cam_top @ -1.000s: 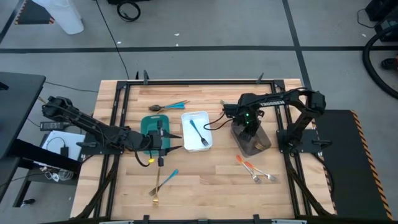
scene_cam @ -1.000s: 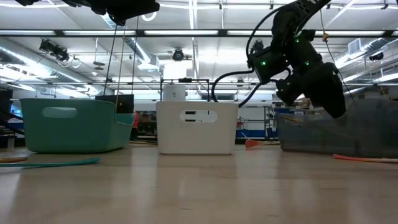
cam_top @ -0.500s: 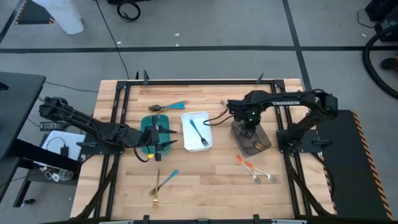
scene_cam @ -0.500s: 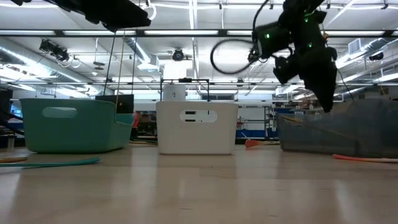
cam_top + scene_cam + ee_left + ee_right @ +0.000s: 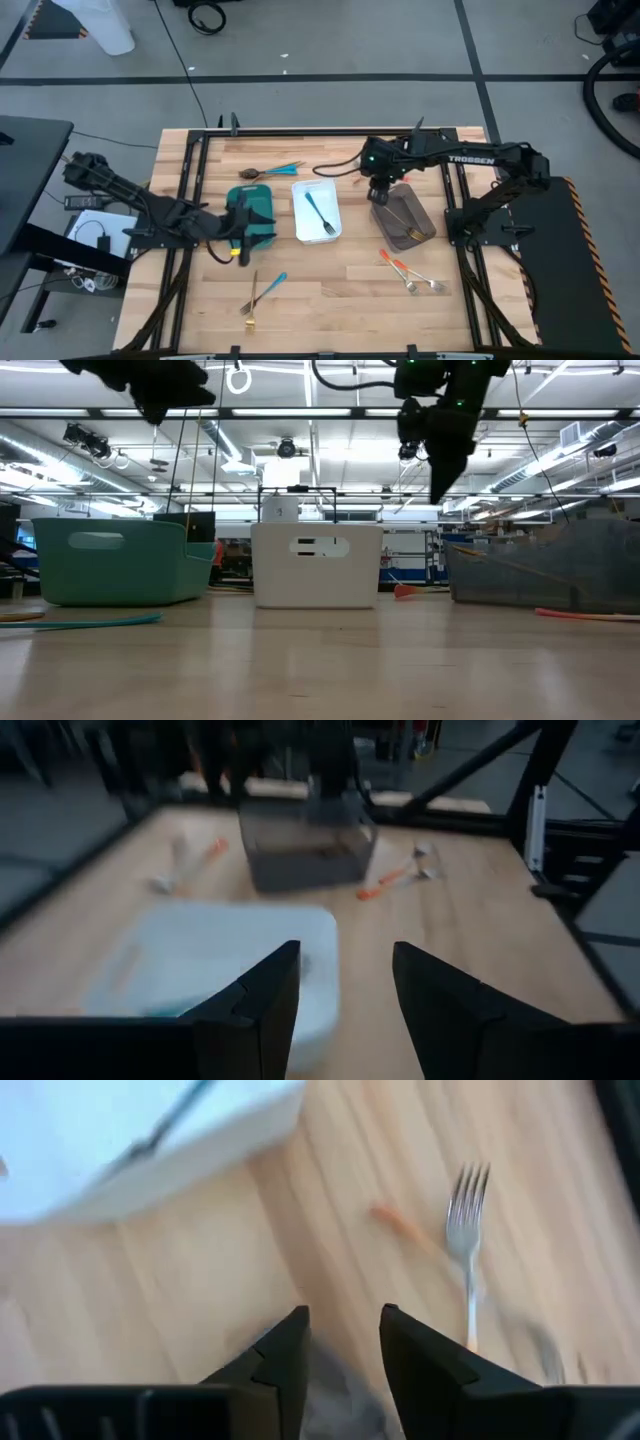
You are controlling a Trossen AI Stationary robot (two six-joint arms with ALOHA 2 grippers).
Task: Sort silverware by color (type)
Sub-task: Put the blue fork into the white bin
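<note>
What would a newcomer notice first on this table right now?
Three trays in a row mid-table: teal tray, white tray holding one blue-handled fork, grey-brown tray. The right gripper hangs empty, fingers parted, by the grey-brown tray's far end. Orange-handled forks lie loose in front of it.

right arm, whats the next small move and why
Probably swing left toward the blue-handled piece lying loose on the wood just beyond the white tray. The right tool hangs open and empty at the grey tray's far end, and a gold piece already lies in that tray.
</note>
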